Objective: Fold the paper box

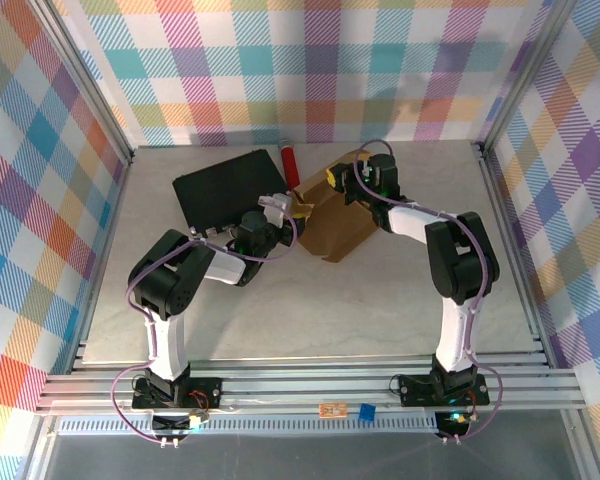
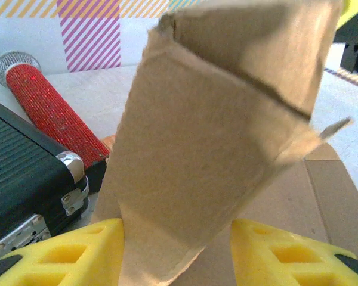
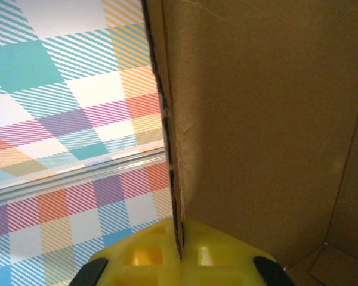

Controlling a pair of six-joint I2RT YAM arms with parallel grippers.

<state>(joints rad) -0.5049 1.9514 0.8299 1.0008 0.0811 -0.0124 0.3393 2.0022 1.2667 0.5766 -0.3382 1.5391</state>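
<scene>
Sitting toward the back middle of the tabletop (image 1: 310, 310), the box (image 1: 335, 225) is seen partly folded, brown, with its walls raised. A black case (image 1: 225, 188) is placed just left of it, and a red cylinder (image 1: 288, 160) is laid just beside the case's far right corner. Contact between box and case cannot be told.

The box's left edge is met by the left gripper (image 1: 298, 208). In the left wrist view an upright, slightly tilted flap (image 2: 203, 149) is seen between the yellow fingers (image 2: 65, 256). The jaws are spread: the flap is touched by the finger at the left of that view, and a gap is left at the other finger, so no pinch is made. The box floor is seen behind the flap.

The box's far edge is reached by the right gripper (image 1: 338, 178). In the right wrist view its jaws are pressed together on the thin edge of an upright box wall (image 3: 268, 119), which is pinched between them. Plaid backdrop is seen beyond that wall.
</scene>
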